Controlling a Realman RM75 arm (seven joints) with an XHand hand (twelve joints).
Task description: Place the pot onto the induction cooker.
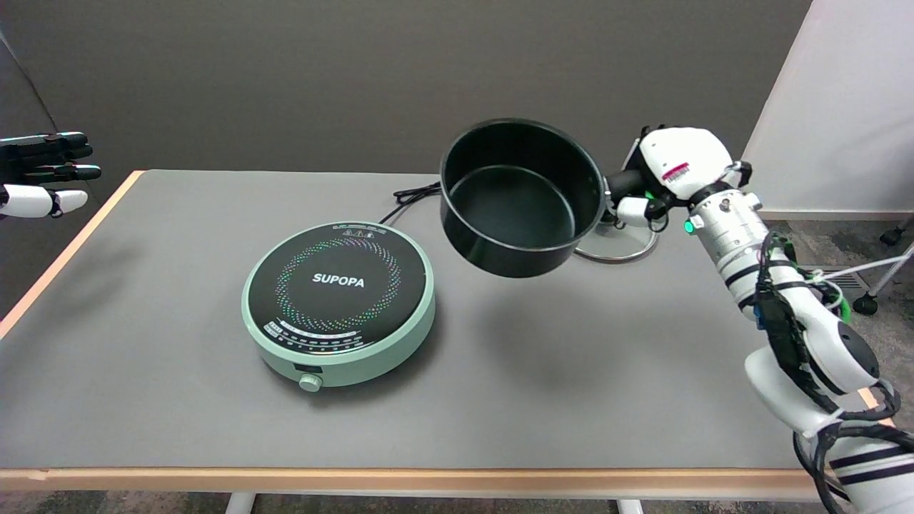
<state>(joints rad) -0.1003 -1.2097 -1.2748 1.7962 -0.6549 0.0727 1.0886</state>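
A black pot hangs in the air above the table, tilted so its empty inside faces me. My right hand grips its short handle at the pot's right side. The round pale-green induction cooker, with a black top marked SUPOPA and a knob at its front, lies flat on the grey table to the lower left of the pot. The pot's left edge is just past the cooker's right rim, well above it.
A glass lid lies on the table behind the pot, under my hand. The cooker's black cable runs toward the back edge. The idle left hand hovers at the upper left. The table's wooden edge runs along the front.
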